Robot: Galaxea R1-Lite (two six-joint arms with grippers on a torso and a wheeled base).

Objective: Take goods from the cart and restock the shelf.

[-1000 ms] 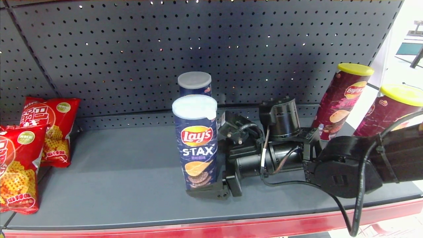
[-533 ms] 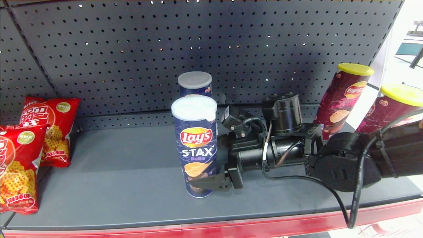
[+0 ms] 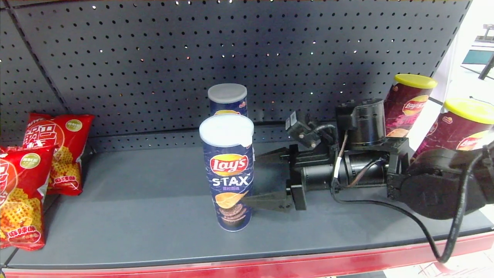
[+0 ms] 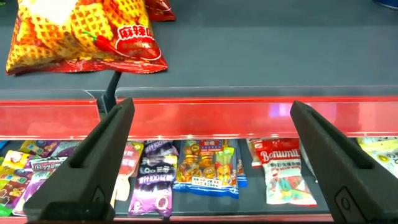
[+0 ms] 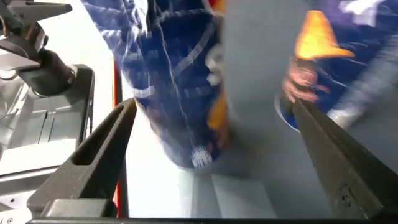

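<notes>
A blue chip can (image 3: 226,173) with a white lid stands upright on the grey shelf (image 3: 135,216), and a second blue can (image 3: 227,98) stands right behind it. My right gripper (image 3: 266,178) is open just to the right of the front can, level with its lower half, with its fingertips close to the can's side and nothing between them. In the right wrist view both blue cans (image 5: 180,93) (image 5: 336,56) show blurred beyond the open right gripper (image 5: 211,162). My left gripper (image 4: 211,168) is open and empty before the shelf's red front edge (image 4: 205,115).
Two maroon cans with yellow lids (image 3: 409,100) (image 3: 459,123) stand at the shelf's right end behind my right arm. Red snack bags (image 3: 58,154) (image 3: 19,197) (image 4: 81,31) lie at the left. A pegboard wall (image 3: 154,58) backs the shelf. Candy packs (image 4: 205,171) fill the lower shelf.
The front blue can stayed on the shelf. My right gripper stayed open and drew back to the right.
</notes>
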